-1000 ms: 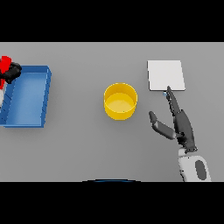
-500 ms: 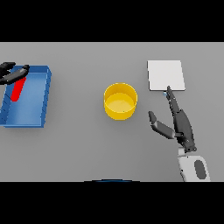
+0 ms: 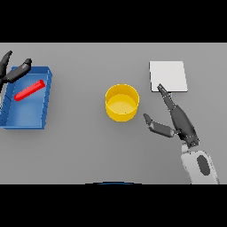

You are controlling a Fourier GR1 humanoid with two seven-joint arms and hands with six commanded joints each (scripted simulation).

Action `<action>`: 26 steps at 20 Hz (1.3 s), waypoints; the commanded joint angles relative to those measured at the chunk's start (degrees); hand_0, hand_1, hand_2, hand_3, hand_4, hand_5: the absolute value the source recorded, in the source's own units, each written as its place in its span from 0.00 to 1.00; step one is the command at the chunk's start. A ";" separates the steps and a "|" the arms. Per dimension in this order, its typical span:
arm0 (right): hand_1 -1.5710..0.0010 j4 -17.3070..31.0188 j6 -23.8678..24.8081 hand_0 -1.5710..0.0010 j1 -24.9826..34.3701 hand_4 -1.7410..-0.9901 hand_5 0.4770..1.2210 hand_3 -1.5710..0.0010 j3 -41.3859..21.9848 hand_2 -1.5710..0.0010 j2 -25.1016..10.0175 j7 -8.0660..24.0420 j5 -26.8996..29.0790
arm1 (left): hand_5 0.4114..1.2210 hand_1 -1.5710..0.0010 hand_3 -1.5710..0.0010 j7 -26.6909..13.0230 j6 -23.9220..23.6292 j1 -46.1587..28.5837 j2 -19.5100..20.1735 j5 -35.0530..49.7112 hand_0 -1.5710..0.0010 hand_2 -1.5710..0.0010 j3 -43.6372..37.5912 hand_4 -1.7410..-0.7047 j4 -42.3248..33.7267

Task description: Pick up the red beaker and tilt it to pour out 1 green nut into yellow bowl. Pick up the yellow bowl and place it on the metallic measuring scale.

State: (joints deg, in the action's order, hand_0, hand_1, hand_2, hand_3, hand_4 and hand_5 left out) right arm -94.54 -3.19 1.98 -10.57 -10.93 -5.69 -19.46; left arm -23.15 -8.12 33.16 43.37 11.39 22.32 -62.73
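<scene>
A grey desk (image 3: 80,146) seen from above, with a hand at each side.

The left hand (image 3: 13,73) shows at the far left edge, its dark fingers spread wide and straight, holding nothing. Just below and to the right of its fingertips lies the red beaker (image 3: 29,90), on its side and slanted, inside a blue tray (image 3: 27,120). The beaker sits in the tray's upper part, near the hand but not gripped; whether a fingertip touches it cannot be told. The hand overlaps the tray's upper left corner.

The right hand (image 3: 177,120) rests over the desk at the right, fingers straight and pointing up and away, thumb stretched out to its left, open and empty. Off the tip of that thumb, near but apart, stands the yellow bowl (image 3: 122,102), upright in the middle of the desk. Its inside looks plain yellow. Just beyond the fingertips lies the scale (image 3: 168,75), a flat pale square; the longest finger reaches its near edge.

Bowl and beaker are well apart.
</scene>
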 commanded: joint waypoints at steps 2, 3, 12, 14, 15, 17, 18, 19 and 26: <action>1.00 1.18 -1.94 1.00 4.03 0.82 0.23 1.00 -2.53 1.00 -3.86 2.48 -5.46 | 0.31 0.99 0.99 -0.02 -0.18 -0.50 -0.39 0.21 0.99 0.99 0.21 0.91 -0.63; 1.00 1.46 -2.94 1.00 5.28 0.82 0.22 1.00 -3.91 1.00 -5.20 3.18 -7.73 | 0.32 0.99 0.99 -0.04 -0.03 -0.31 -0.45 0.32 0.99 0.99 0.07 0.91 -0.18; 1.00 10.86 -11.60 1.00 22.10 0.77 0.22 1.00 -16.94 1.00 -12.78 -2.77 -23.47 | 0.34 1.00 1.00 0.46 0.52 -1.37 -0.54 1.13 1.00 1.00 0.00 0.90 -1.07; 1.00 13.75 -12.86 1.00 24.95 0.78 0.22 1.00 -19.08 1.00 -12.56 -4.68 -24.93 | 0.35 1.00 1.00 0.22 0.25 -1.89 -0.07 0.92 1.00 1.00 0.06 0.90 -1.55; 1.00 14.53 -13.36 1.00 25.65 0.78 0.22 1.00 -19.79 1.00 -12.84 -5.71 -25.42 | 0.35 1.00 1.00 0.09 0.46 -1.70 -0.08 1.02 1.00 1.00 0.03 0.90 -1.49; 1.00 17.81 -14.59 1.00 28.36 0.78 0.22 1.00 -21.39 1.00 -12.25 -6.35 -26.50 | 0.35 1.00 1.00 0.23 0.56 -2.01 0.11 1.18 1.00 1.00 -0.05 0.90 -1.70; 1.00 19.93 -15.05 1.00 29.64 0.78 0.22 1.00 -22.27 1.00 -11.92 -6.75 -27.19 | 0.35 1.00 1.00 0.18 0.88 -1.32 0.25 1.34 1.00 1.00 -0.38 0.90 -1.28; 1.00 20.82 -16.00 1.00 30.63 0.78 0.23 1.00 -22.80 1.00 -11.62 -7.33 -27.14 | 0.35 1.00 1.00 -0.26 0.81 -1.52 0.27 1.58 1.00 1.00 -0.39 0.90 -1.77; 1.00 28.48 -21.32 1.00 37.22 0.75 0.27 1.00 -27.53 1.00 -9.88 -8.04 -29.98 | 0.36 1.00 1.00 0.46 1.03 -1.30 0.41 0.99 1.00 1.00 -0.24 0.91 -1.08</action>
State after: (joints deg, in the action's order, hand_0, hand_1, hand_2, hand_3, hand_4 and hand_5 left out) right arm -66.06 -24.49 39.21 -38.09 -20.80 -13.67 -49.44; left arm -22.66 -7.11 31.89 43.78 12.38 22.06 -63.82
